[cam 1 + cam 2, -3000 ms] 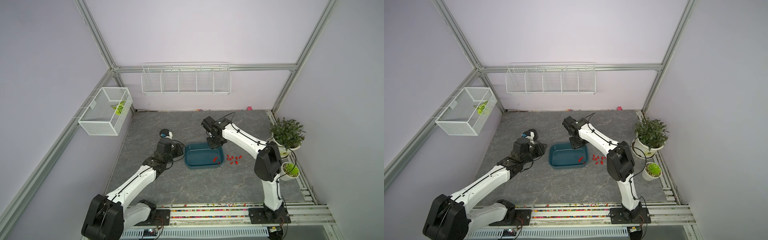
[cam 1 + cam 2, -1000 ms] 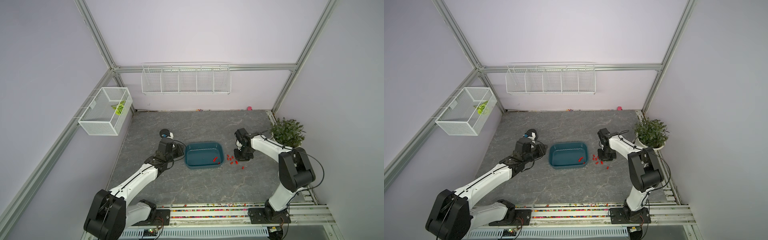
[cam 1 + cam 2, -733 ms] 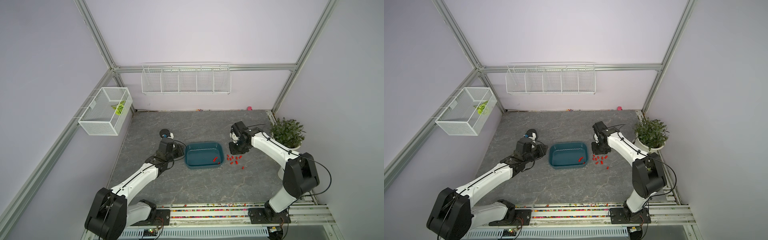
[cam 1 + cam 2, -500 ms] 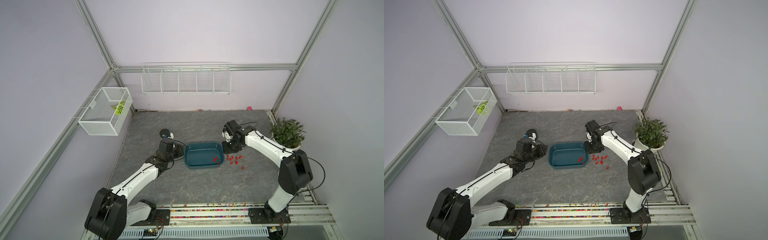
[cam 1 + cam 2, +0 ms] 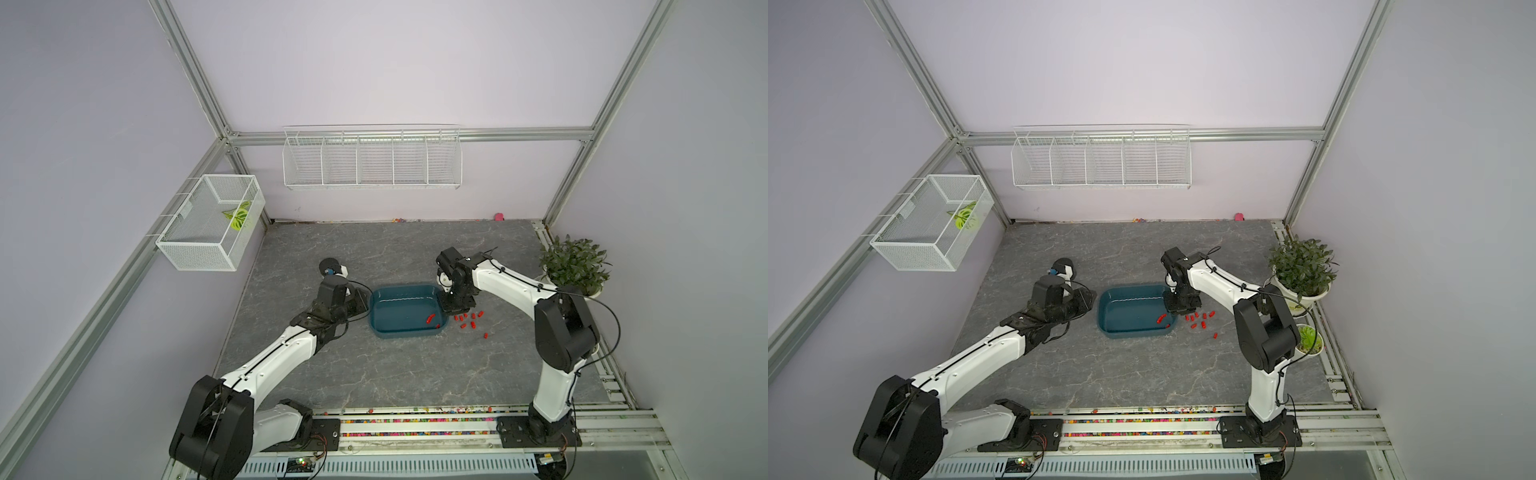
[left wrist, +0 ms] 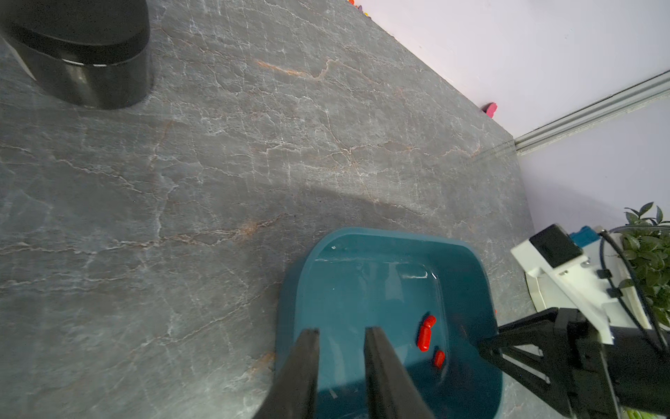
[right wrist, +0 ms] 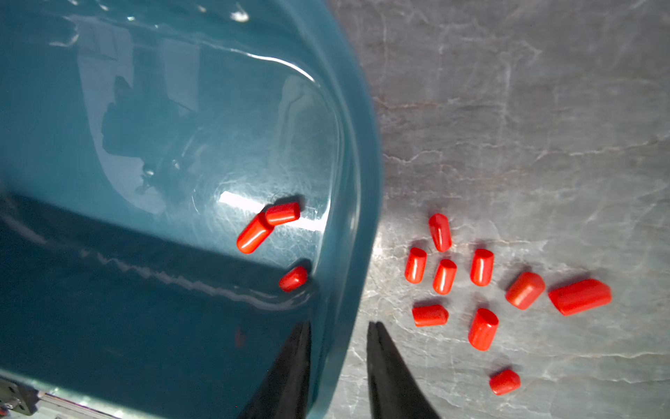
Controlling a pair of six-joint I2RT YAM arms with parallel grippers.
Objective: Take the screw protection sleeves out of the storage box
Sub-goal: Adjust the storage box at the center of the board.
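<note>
- Your left pincer (image 6: pixel 340 332) hasn't budged. Its narrow jaws hover, partly open, above the left side of the shallow dark teal plastic storage box (image 6: pixel 398 234), not gripping it.
- Inside, three tiny bright red plastic screw protection sleeves (image 7: pixel 253 232) remain, huddled in the right-hand corner nearest the robot.
- Your right pincer (image 7: pixel 339 326), down at the pile a second ago, has swung back over the box's right rim. Its jaws are slightly parted and empty, so a drop-off looks finished and the next pick is due.
- Nine sleeves (image 7: pixel 444 276) lie on the grey marbled bench (image 7: pixel 507 109), just beside the box.
</note>
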